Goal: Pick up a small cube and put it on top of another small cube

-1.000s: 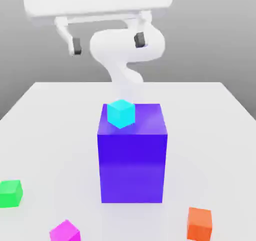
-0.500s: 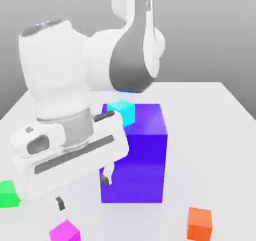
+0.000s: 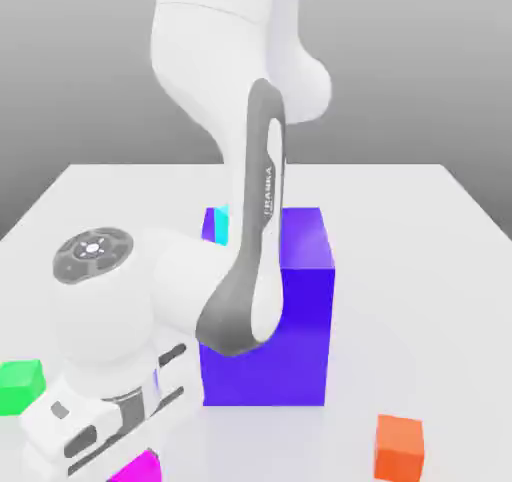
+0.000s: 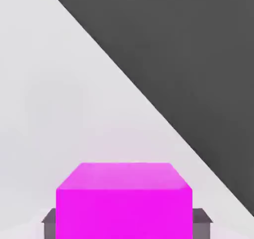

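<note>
Pink cube sits right before the hand camera, and we see a grey finger pressed against each of its two sides, so the jaws are closed on it. It rests on the white tabletop, near an edge beyond which all is dark.

In the exterior view we find the same cube at the bottom edge, just a pink corner showing beneath the white hand. The hand hangs low over the near part of the tabletop, on the exterior view's left. Just beside it, further to that left, lies the green cube, apart from the pink one and cut off by the picture's left edge. At the near right stands the orange cube, well apart from both.

Behind these rises the big blue block, with the arm bending down across its front. A sliver of the cyan cube shows on the block's top, at the arm's edge. Beyond, the tabletop runs back to a grey wall.
</note>
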### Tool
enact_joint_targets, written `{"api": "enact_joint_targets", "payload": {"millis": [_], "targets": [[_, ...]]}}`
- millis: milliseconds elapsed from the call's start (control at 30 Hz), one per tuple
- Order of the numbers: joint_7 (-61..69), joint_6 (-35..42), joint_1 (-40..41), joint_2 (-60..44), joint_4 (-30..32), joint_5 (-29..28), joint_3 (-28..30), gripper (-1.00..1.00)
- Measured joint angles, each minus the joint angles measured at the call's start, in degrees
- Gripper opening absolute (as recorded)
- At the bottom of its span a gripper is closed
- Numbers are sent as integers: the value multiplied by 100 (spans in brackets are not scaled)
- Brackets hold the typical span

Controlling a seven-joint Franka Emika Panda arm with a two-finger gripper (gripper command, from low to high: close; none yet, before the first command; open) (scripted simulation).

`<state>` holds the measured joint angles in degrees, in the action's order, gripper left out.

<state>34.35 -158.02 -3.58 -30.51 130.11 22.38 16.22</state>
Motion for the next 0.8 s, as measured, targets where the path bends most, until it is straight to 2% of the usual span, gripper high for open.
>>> {"api": "enact_joint_targets", "payload": {"millis": [67,233,633,700,800], "targets": [[-15,17,-16,29,8,-24,21,-100],[-388,637,-301,895,252,-572,540,-100],[-131,1040,636,1908,887,-1012,1843,-100],[65,892,789,1763,914,-806,1823,-100],[535,476,1154,1217,863,-170,1394,-100]]}}
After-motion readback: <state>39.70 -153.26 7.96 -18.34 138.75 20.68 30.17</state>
